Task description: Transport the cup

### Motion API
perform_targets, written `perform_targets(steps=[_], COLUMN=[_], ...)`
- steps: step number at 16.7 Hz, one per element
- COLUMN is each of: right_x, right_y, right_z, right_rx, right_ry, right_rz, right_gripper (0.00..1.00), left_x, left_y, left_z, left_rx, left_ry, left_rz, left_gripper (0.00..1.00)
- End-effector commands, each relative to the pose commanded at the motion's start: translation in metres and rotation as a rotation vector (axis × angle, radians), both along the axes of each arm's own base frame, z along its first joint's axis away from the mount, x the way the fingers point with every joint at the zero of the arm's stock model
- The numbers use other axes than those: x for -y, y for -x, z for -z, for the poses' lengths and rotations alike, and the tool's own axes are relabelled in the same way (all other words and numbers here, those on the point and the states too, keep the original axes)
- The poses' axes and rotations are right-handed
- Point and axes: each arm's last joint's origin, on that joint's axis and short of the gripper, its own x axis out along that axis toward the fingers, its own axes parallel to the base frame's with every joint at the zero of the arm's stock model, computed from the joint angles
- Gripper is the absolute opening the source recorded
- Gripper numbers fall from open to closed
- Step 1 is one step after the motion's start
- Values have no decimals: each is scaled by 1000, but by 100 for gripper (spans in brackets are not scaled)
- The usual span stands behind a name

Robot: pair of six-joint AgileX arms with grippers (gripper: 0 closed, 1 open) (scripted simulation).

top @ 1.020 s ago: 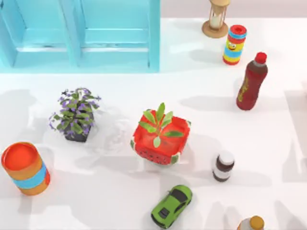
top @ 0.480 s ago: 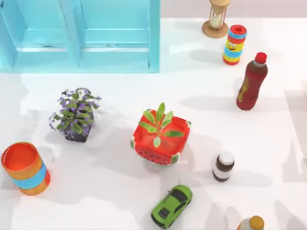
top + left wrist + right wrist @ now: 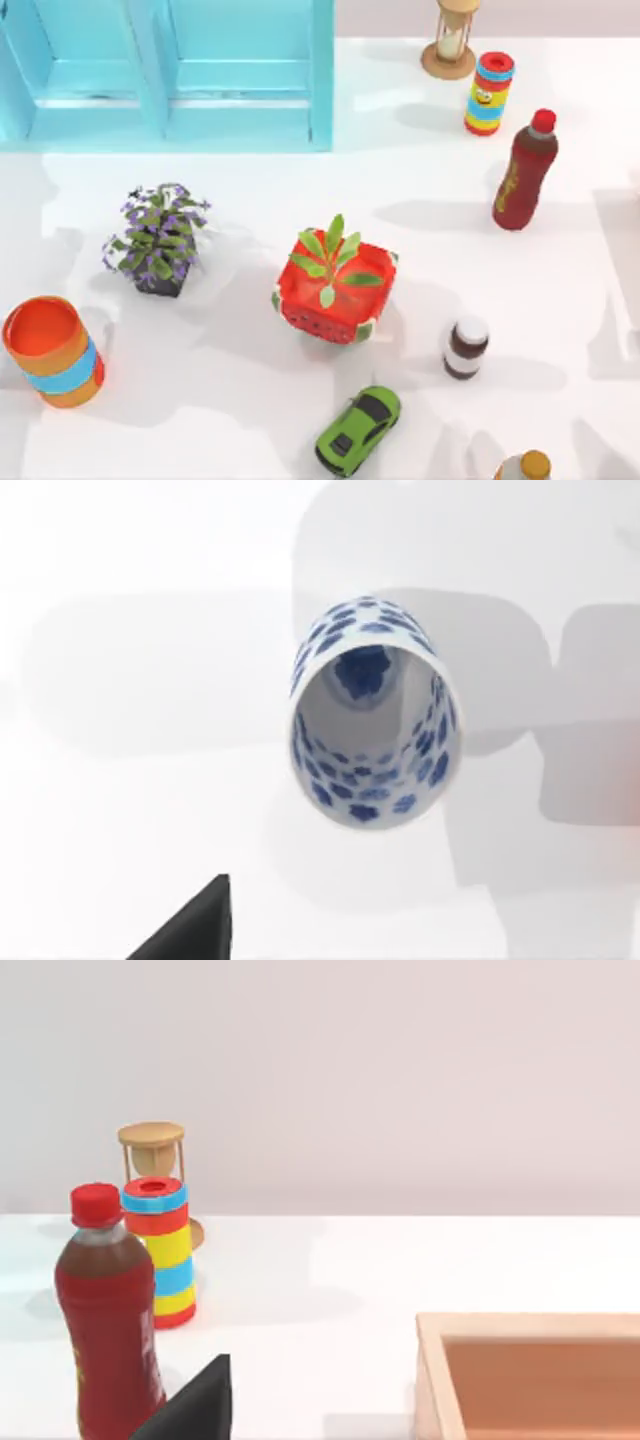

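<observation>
The cup (image 3: 52, 350), wide and orange with a light-blue band and a red-orange inside, stands upright near the table's front left corner in the top view. Nothing touches it. A dark part of my left gripper (image 3: 195, 925) shows at the edge of the left wrist view, over white table. Beyond it lies a white vessel with blue flower marks (image 3: 372, 712), seen down its mouth. A dark part of my right gripper (image 3: 195, 1405) shows in the right wrist view, near the red bottle (image 3: 110, 1310).
A purple-flowered plant (image 3: 158, 238), a red watermelon planter (image 3: 335, 290), a green toy car (image 3: 358, 430), a small brown jar (image 3: 466, 346), a red bottle (image 3: 524, 170), a striped smiley canister (image 3: 489, 93) and an hourglass (image 3: 452, 38) stand about. A turquoise cabinet (image 3: 170, 75) fills the back left. A wooden box (image 3: 530, 1375) lies beside the right gripper.
Shadows on the left half of the table have shifted. The cup and the other objects stay where they were.
</observation>
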Motion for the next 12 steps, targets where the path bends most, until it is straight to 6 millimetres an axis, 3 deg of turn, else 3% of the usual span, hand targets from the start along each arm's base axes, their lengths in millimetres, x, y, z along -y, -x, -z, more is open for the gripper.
perform_targets(steps=[5, 9, 12], right_x=[0, 0, 0], right_y=[0, 0, 0], right_z=[0, 0, 0], right_rx=[0, 0, 0], right_ry=[0, 0, 0], right_rz=[0, 0, 0], right_gripper=[100, 100, 100], left_x=[-8, -5, 0], left_y=[-15, -6, 3], left_z=[41, 83, 97], left_rx=[-7, -10, -4], left_ry=[2, 1, 1], left_rz=[-3, -5, -3], left_gripper=[100, 100, 100])
